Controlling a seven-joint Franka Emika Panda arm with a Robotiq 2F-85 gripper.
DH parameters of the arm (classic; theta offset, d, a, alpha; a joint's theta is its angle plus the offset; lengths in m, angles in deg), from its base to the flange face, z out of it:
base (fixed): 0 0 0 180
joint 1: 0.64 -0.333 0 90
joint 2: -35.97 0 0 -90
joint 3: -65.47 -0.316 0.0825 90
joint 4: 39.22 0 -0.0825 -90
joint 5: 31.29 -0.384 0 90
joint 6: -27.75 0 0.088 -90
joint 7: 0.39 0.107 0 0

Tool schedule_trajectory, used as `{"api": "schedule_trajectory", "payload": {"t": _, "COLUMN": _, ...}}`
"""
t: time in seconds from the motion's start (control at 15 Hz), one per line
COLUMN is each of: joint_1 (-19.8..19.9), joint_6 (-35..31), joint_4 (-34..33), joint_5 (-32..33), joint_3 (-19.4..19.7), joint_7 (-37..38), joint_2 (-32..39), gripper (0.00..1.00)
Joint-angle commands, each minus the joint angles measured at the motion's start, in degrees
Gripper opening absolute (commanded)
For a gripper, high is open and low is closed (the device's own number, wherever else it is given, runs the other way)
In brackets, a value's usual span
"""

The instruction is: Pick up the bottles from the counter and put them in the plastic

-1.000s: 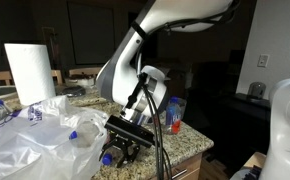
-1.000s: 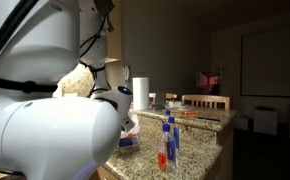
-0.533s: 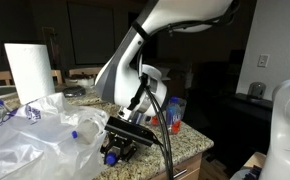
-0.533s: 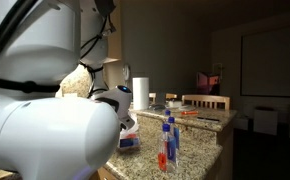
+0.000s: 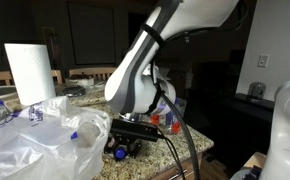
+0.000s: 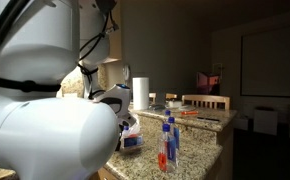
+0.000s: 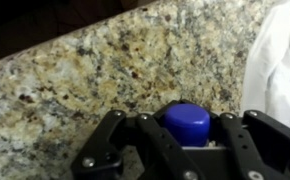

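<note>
At left, speckled tan counter [image 7: 75,70]. In the middle, gripper [image 7: 185,132] pinched shut on a bottle [image 7: 188,118], with blue cap visible between the fingers. At right, crinkled whitish plastic [image 7: 280,60], near the bottle.

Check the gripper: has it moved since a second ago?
Yes. The gripper, shut on a bottle, shifted right, away from the paper towel roll.

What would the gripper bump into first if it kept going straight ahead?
The gripper meets the bottle first: its blue cap sits between the closed jaws. Past that lies the granite counter, seemingly close, though depth is unclear.
</note>
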Motion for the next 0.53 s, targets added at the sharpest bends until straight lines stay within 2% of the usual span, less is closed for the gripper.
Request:
{"api": "schedule_trajectory", "payload": {"t": 0.0, "joint_1": 2.4, "joint_6": 1.9, "joint_4": 4.9, "joint_5": 15.9, "joint_3": 0.3, "joint_7": 10.5, "joint_2": -6.9, "gripper": 0.02}}
{"api": "schedule_trajectory", "payload": {"t": 0.27, "joint_1": 6.6, "joint_6": 8.1, "joint_4": 4.1, "joint_5": 33.0, "joint_3": -0.3, "joint_7": 16.7, "joint_2": -12.9, "gripper": 0.02}}
{"api": "schedule_trajectory", "payload": {"t": 0.47, "joint_1": 8.1, "joint_6": 13.1, "joint_4": 2.3, "joint_5": 35.3, "joint_3": -1.0, "joint_7": 14.5, "joint_2": -16.1, "gripper": 0.02}}
